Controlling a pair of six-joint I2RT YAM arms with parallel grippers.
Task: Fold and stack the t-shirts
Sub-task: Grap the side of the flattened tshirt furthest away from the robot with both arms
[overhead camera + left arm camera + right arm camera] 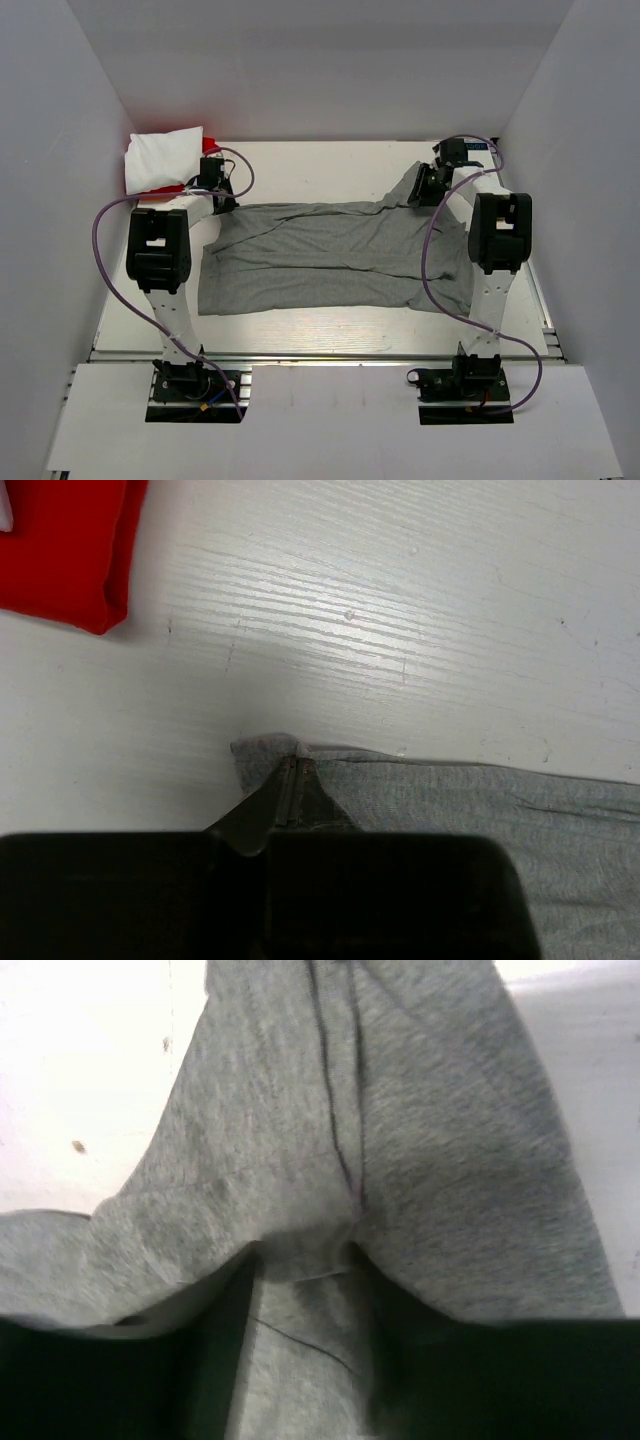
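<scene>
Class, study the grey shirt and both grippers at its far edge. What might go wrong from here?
1. The left gripper pinches only a corner tip of the grey shirt; a pull may slip it free.
2. The right gripper stands open around a thick bunch of cloth; it may catch extra layers and make a crooked fold.
3. The red shirt lies close to the left gripper; a swing may snag it.

Corner of grey shirt in left tool — red shirt top-left.
</scene>
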